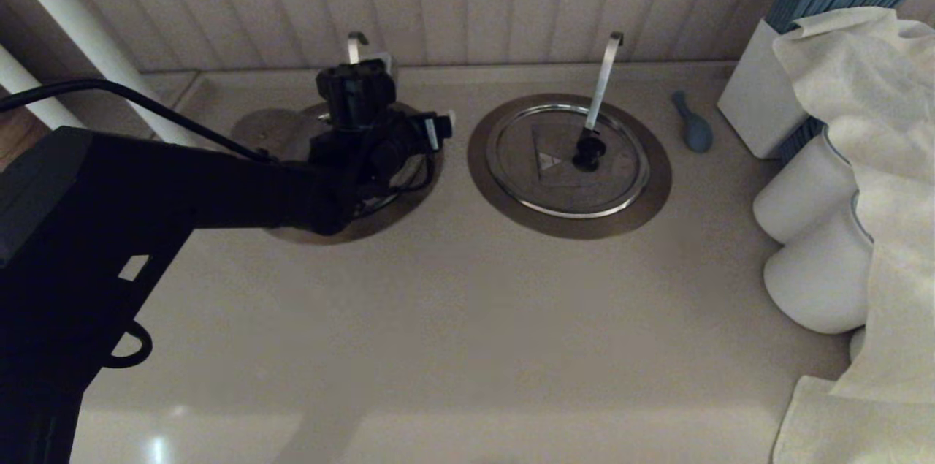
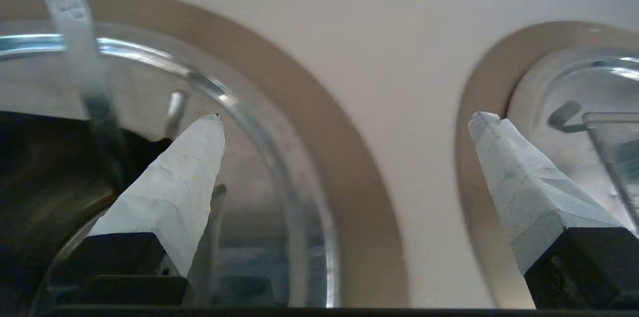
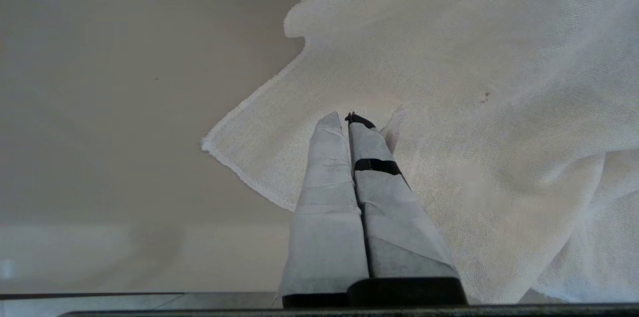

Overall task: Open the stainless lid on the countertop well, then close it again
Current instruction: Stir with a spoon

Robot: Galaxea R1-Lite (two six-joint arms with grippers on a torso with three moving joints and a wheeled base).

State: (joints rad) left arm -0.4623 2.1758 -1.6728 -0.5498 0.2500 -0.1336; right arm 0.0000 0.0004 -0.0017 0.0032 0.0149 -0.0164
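Stainless steel is sound at the station under review: we find the stainless lid (image 1: 555, 175) seated flat and closed inside the brownish collar of the countertop well (image 1: 657, 172). This is the well on the robot's right of the pair. Its black knob (image 1: 589, 151) stands at the centre, a wedge-shaped crease lies beside the knob, and the thin grey utensil handle (image 1: 605, 77) rises at the far rim. Nothing is touching this lid.

We note the left gripper (image 1: 416, 95) hanging above the twin lid (image 1: 409, 197) on the robot's left, reaching across the strip of beige countertop (image 1: 453, 318) between the two collars. The left wrist view shows its taped fingers (image 2: 174, 187) spread wide with nothing between them. One tip is over the twin lid and the other over the edge of the task well's collar. The twin's broad bright handle (image 2: 70, 22) stands close by. We cannot tell whether the twin lid is fully seated.

We record the right gripper (image 3: 348, 118) only in its own wrist view, with its fingers pressed together and empty above a white cloth (image 3: 474, 82).

Off to the right stand a white box of blue sticks (image 1: 756, 99), white cylinders (image 1: 803, 194) and a small blue-grey utensil (image 1: 692, 129).
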